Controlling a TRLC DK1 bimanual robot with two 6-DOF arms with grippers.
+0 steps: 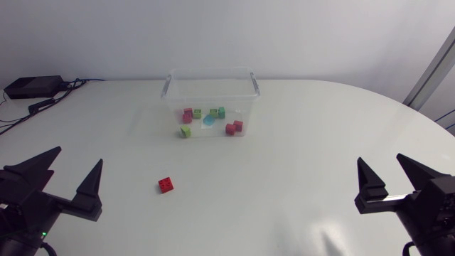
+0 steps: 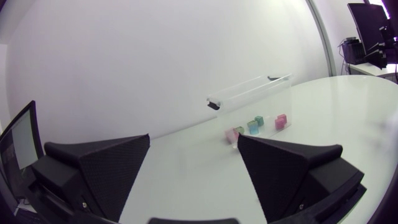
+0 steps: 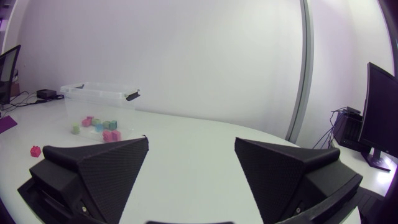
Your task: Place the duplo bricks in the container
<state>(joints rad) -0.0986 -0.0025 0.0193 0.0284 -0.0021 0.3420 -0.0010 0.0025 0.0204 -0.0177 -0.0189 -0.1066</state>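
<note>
Red brick (image 1: 166, 185) is the only one loose on the bench (image 1: 298, 142), near the clear container (image 1: 212, 72) holding the others. Left pincer (image 1: 78, 156) and right pincer (image 1: 380, 158) wide, empty. Next: left is nearer, should grab it.

A black box (image 1: 32, 87) sits at the white table's (image 1: 298, 163) far edge.

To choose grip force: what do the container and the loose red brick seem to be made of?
The container looks like clear plastic: the bricks inside show through its walls. The red brick is probably opaque moulded plastic: even colour, studs.
</note>
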